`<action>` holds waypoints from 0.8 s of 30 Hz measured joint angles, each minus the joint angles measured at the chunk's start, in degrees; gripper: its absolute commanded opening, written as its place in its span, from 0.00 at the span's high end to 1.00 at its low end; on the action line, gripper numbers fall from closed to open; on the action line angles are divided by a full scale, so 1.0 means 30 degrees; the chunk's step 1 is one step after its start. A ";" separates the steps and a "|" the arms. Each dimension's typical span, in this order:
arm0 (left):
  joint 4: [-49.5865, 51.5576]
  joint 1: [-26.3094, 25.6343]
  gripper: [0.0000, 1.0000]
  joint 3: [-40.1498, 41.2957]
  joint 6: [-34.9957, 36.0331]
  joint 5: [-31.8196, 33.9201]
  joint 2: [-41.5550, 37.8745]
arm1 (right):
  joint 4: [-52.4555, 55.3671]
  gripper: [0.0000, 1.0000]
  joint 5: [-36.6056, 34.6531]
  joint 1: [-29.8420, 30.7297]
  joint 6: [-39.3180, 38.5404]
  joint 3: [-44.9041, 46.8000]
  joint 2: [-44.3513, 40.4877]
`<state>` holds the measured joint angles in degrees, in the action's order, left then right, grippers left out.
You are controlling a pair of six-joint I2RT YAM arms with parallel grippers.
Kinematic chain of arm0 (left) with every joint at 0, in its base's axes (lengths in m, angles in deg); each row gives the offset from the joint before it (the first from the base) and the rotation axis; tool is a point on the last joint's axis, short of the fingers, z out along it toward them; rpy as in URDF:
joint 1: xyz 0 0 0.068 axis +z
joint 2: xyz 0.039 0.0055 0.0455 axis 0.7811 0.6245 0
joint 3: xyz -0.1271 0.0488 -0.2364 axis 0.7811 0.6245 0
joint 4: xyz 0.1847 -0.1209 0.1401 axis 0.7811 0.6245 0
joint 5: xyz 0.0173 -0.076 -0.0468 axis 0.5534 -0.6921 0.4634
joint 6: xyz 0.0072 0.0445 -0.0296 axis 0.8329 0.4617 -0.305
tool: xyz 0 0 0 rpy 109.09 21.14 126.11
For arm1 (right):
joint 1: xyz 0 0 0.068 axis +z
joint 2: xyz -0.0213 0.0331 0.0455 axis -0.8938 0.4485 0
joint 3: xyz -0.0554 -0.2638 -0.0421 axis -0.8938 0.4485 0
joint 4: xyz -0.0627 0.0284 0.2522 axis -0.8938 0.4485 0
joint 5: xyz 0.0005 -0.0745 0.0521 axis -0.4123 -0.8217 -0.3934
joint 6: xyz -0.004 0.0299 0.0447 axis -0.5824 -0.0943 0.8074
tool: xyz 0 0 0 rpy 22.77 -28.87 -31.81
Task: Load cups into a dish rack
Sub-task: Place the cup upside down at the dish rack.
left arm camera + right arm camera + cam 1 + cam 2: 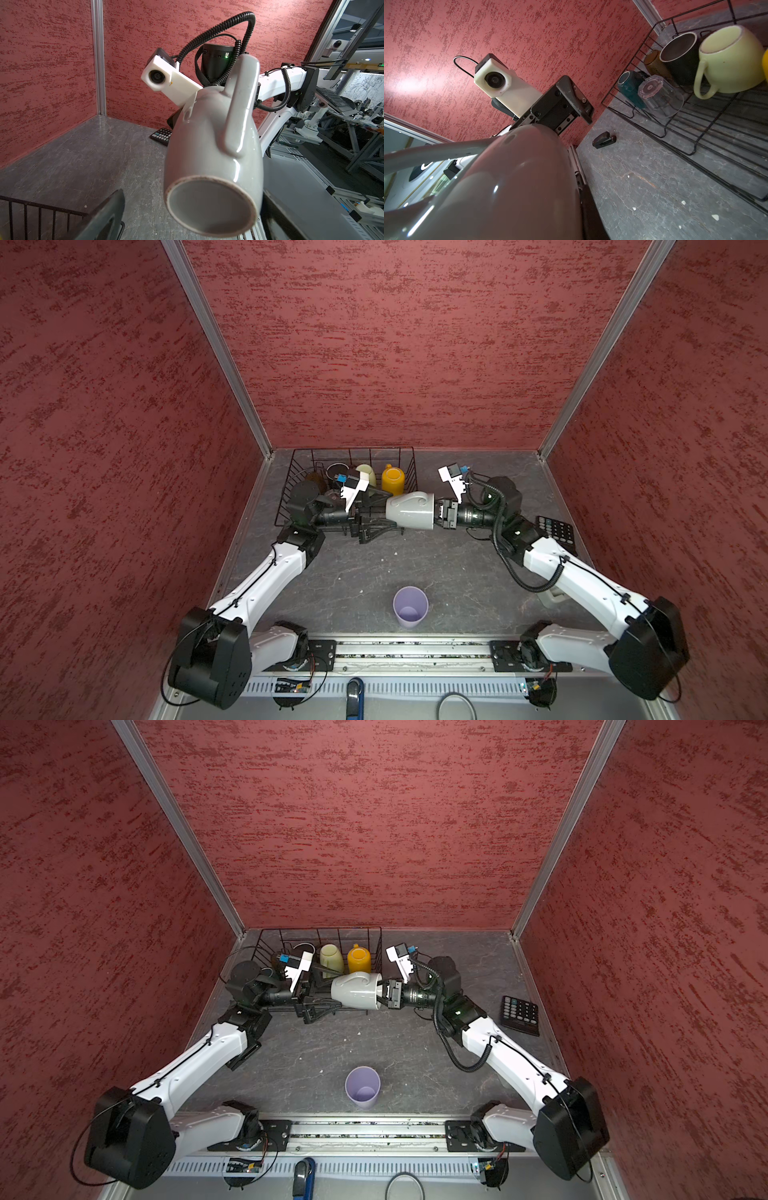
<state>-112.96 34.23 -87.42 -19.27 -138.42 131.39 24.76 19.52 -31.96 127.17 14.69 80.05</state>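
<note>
Fingers (444, 515), right gripper (436, 512): closed tight on the mouth rim of the grey mug (409, 510). Fingers (104, 216), left gripper (390, 514): spread to full width either side of the mug's foot; whether they touch it cannot be told.

Item 1, lilac tumbler (410, 608): upright on the counter (415, 568), well apart from the dish rack (351, 450), on the robot's side of it. Not yet loaded.

Item 2, grey mug: held in the air at the rack's near right corner, lying sideways, handle up. Glazed ceramic by the look, so likely stiff, weighty, slick and prone to chipping. A rim pinch looks a slim hold; the belly above the foot seems the surer place.

Item 3, inside the rack: clear glass (662, 97), teal mug (631, 87), amber tumbler (654, 60), black mug (681, 54), pale green mug (733, 62), yellow mug (392, 479).
</note>
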 measured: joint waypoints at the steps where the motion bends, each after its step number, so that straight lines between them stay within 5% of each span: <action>1: -0.0080 -0.0007 0.00 0.0000 -0.0007 -0.0036 -0.0015 | -0.0219 1.00 0.0000 0.0073 0.0087 0.0036 0.0080; 24: -0.0342 -0.0452 0.01 0.0044 -0.0219 -0.0758 -0.0109 | -0.3796 1.00 0.0066 0.1719 0.1814 0.0080 0.2382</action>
<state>-113.98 32.88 -87.28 -19.93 -140.69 131.06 13.37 19.72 -26.80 132.62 14.93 87.19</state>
